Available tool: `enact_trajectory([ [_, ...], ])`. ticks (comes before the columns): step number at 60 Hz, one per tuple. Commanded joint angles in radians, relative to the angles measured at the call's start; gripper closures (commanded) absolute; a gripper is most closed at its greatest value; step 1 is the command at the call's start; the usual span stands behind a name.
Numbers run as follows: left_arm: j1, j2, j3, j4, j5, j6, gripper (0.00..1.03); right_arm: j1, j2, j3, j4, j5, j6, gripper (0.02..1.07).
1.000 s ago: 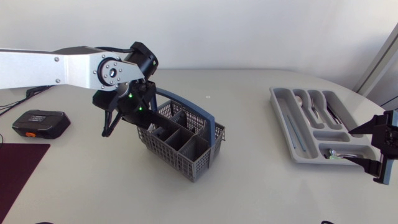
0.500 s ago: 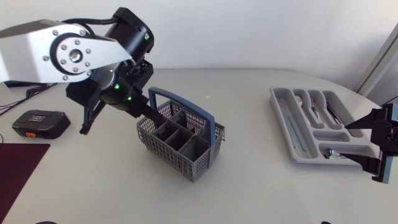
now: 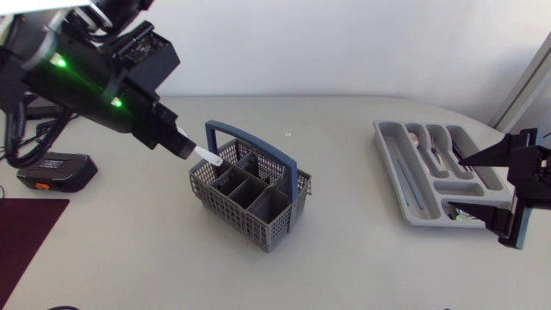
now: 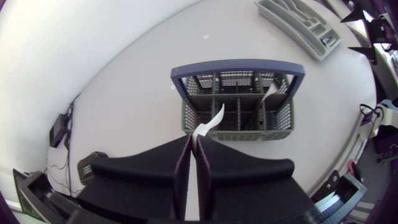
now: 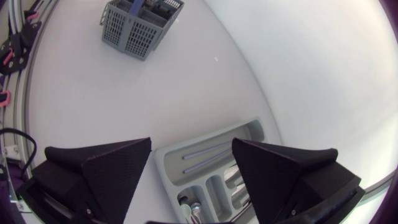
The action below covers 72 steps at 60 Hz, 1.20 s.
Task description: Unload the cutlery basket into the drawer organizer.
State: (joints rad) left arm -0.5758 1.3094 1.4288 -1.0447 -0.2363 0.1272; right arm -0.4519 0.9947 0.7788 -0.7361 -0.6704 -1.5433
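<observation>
**Change noted.** A second ago the left gripper (image 3: 183, 146) was down among the compartments of the cutlery basket (image 3: 244, 216). It is now standing clear above the basket's far-left corner, having risen in stages. Its jaws are pressing together on a thin white utensil (image 3: 209, 156), whose free end is pointing down toward the basket and appears to be clear of the rim. The left wrist view is confirming the clamp: the white utensil (image 4: 211, 119) is emerging from between the nearly closed fingers (image 4: 181, 163), directly over the basket (image 4: 236, 129). The type of utensil cannot be told.

**Meaning for the task.** In my judgement the extraction is finishing and the carry to the right is still outstanding.

**Containers.**
- The basket is sitting mid-table and looking largely emptied. One pale piece (image 4: 271, 93) is leaning in an end compartment, and the other cells are showing nothing definite.
- The drawer organizer (image 3: 384, 144) is lying at the right, well apart from the basket. It is already holding metal cutlery in its long far slots, slim light-blue rods (image 5: 205, 154) in the side slot, and a small shiny item in the near compartment.

**Right arm.** The right gripper (image 3: 508, 196) is hovering over the organizer's near-right end with its jaws wide apart and holding nothing.
</observation>
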Motion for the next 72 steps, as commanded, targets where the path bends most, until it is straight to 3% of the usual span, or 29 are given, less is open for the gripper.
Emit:
enact_trajectory([
  [1,0.024,-0.002,0.051,-0.054,0.094,-0.037,0.97,0.055,-0.047,0.033,-0.025,-0.017,0.107,0.13],
  [17,0.030,0.071,0.065,-0.083,0.382,-0.143,0.97,0.269,-0.154,0.112,-0.062,-0.021,0.411,0.13],
  [30,0.002,0.169,0.088,-0.077,0.535,-0.179,0.97,0.555,-0.159,0.151,-0.046,0.054,0.663,0.13],
  [46,-0.012,0.271,0.140,-0.063,0.637,-0.178,0.97,0.901,-0.079,0.146,0.061,0.227,0.893,0.22],
  [51,-0.012,0.292,0.151,-0.035,0.687,-0.179,0.97,0.949,-0.036,0.148,0.098,0.249,0.930,0.23],
  [58,-0.012,0.326,0.174,-0.017,0.749,-0.181,0.97,0.983,0.021,0.148,0.153,0.259,0.968,0.34],
  [65,-0.024,0.360,0.194,-0.012,0.761,-0.186,0.97,1.013,0.071,0.145,0.219,0.293,0.993,0.48],
  [72,-0.030,0.375,0.213,-0.012,0.766,-0.187,0.97,1.032,0.110,0.140,0.256,0.315,0.996,0.53],
])
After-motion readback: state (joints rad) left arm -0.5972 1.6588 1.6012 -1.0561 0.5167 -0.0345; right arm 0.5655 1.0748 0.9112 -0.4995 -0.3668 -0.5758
